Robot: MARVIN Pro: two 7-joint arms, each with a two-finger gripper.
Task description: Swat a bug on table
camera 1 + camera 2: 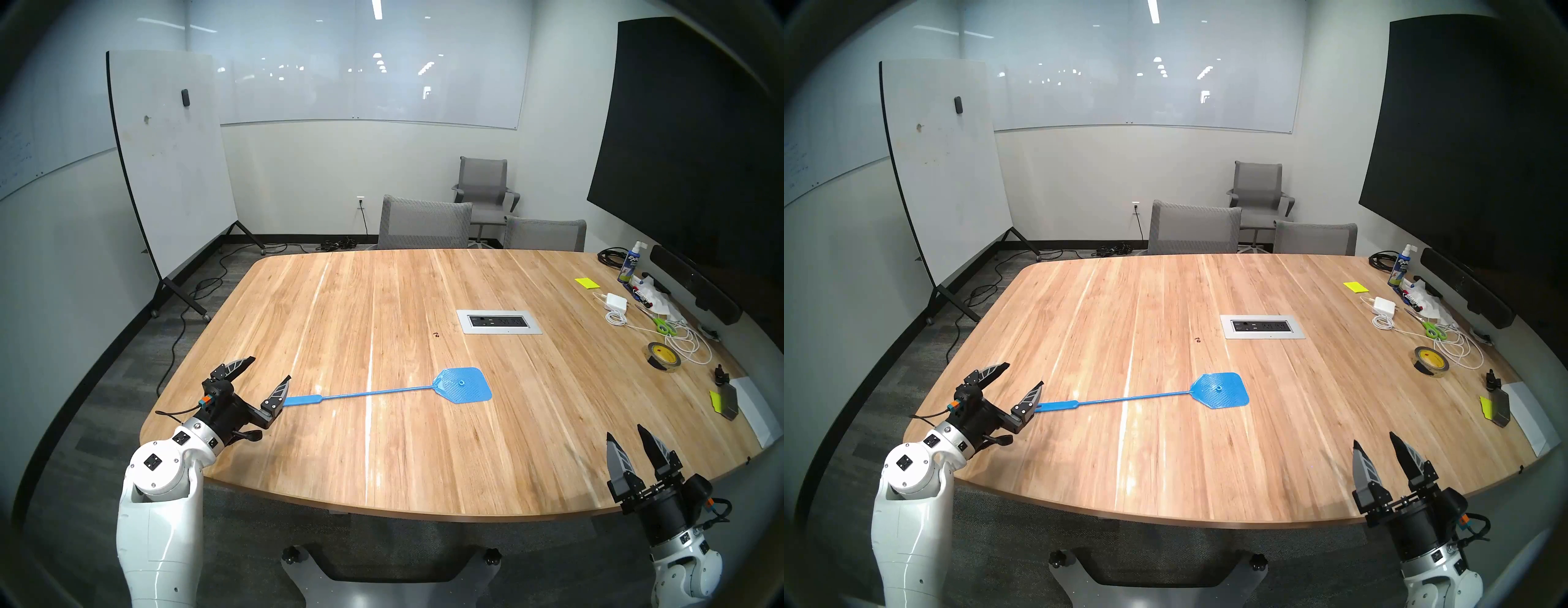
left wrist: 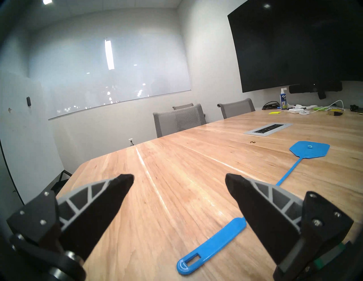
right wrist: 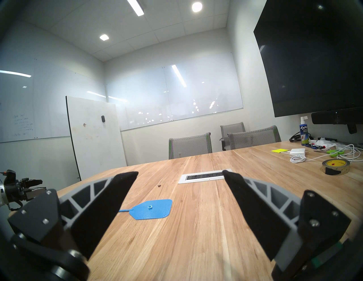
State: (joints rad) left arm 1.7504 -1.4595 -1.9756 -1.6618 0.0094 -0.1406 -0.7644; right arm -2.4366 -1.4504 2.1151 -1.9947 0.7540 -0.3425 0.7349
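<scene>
Spread wide and empty, the left gripper (image 1: 271, 370) hovers beside the blue swatter's handle (image 1: 302, 400) (presumably lining up a grasp), while the bug (image 1: 435, 335) sits at eleven o'clock from the swatter head (image 1: 462, 385) on the table (image 1: 382, 458).

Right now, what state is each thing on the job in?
Swatter: flat on the table, not held.
Bug: on the table beyond the swatter head, not covered.
Left end effector: open, empty, beside the swatter handle end.
Right end effector: open, empty, at the near table edge.
</scene>
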